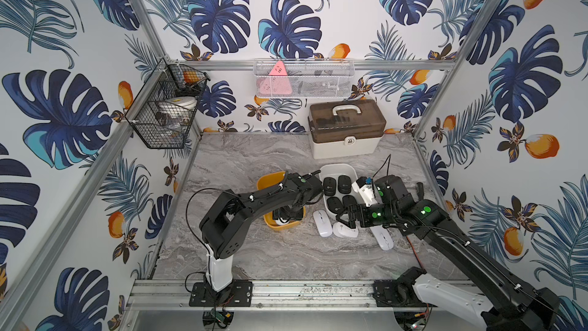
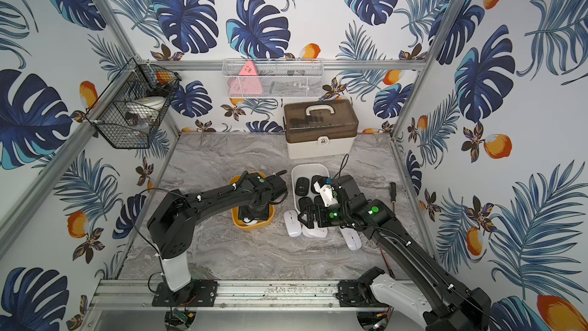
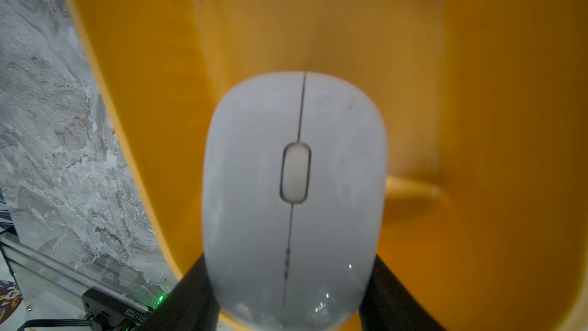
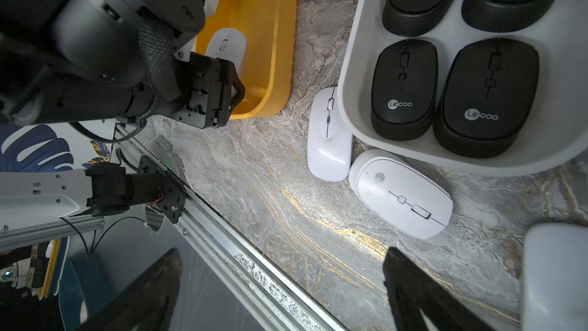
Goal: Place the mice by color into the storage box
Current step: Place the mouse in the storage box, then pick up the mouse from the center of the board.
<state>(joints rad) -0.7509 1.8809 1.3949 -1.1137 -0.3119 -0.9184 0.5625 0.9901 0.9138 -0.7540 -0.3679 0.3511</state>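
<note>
My left gripper (image 3: 289,281) is shut on a white mouse (image 3: 294,202), one black finger on each side of it, inside the yellow storage box (image 3: 445,90). In both top views the arm covers most of that box (image 1: 266,183). Several black mice (image 4: 404,90) lie in the white storage box (image 4: 350,74). Three white mice lie on the table by its near side: one (image 4: 327,141) against its wall, one (image 4: 404,195) beside that, one (image 4: 553,275) apart. My right gripper (image 4: 283,265) hangs open above the bare table next to them, holding nothing.
A beige case with a brown lid (image 1: 346,128) stands at the back behind the white box. A screwdriver (image 1: 419,187) lies by the right wall. Wire baskets (image 1: 165,106) hang on the left and back walls. A metal rail (image 1: 286,294) edges the table's front.
</note>
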